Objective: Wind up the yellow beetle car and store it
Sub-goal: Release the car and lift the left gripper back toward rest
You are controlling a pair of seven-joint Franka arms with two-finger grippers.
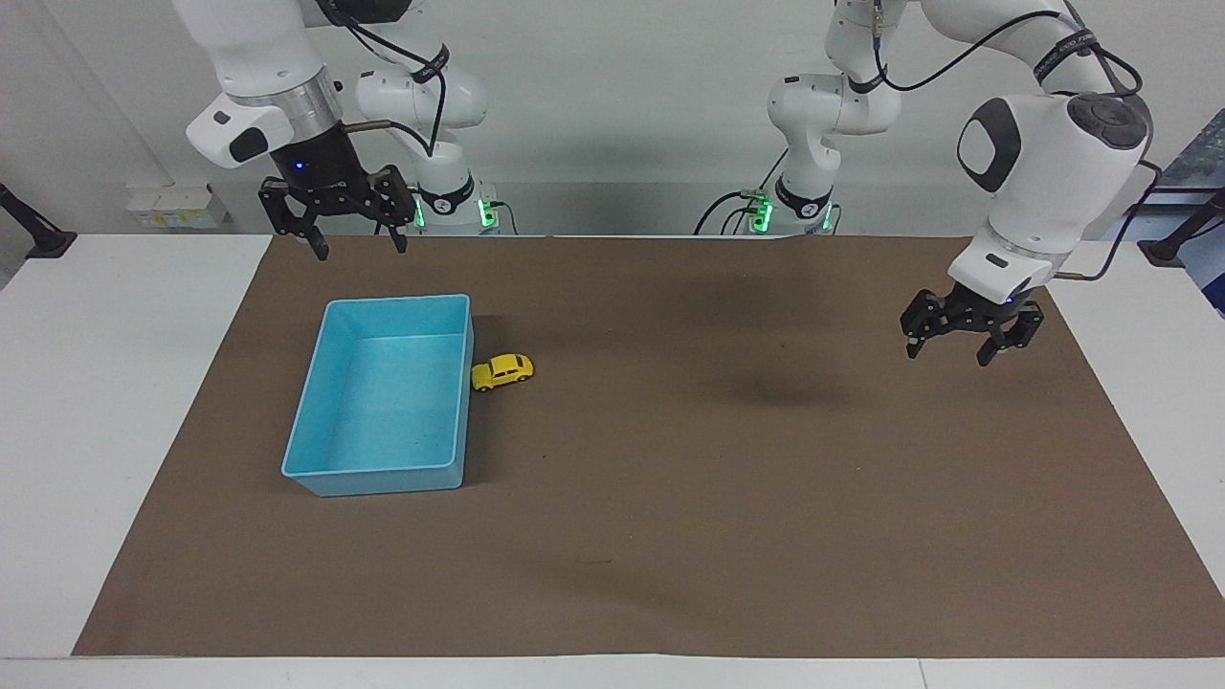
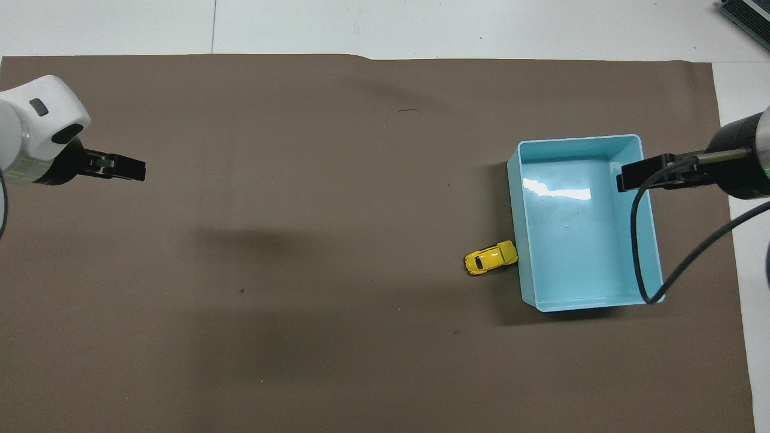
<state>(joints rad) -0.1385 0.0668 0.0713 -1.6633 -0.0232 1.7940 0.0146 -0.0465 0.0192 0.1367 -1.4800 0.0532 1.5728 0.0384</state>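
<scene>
Facing view: yellow beetle car (image 1: 501,371) sits on my brown mat (image 1: 670,536), nose touching the light blue bin (image 1: 330,474) at its 3 o'clock wall. Right gripper (image 1: 356,251) spread wide, high above the bin's 9 o'clock edge. Left gripper (image 1: 965,352) spread, empty, over bare mat.

Overhead view: car (image 2: 491,258) at bin's (image 2: 574,305) 9 o'clock; left gripper (image 2: 135,171) well apart.

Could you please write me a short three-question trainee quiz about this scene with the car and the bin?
1. True or false: the car is inside the bin.
2. Which gripper is over the mat at the end without the bin?
3. The car is: A) on its roof B) on its wheels beside the bin C) held.
Key: 1 false. 2 the left gripper, open and empty; the right gripper hangs open by the bin. 3 B.
</scene>
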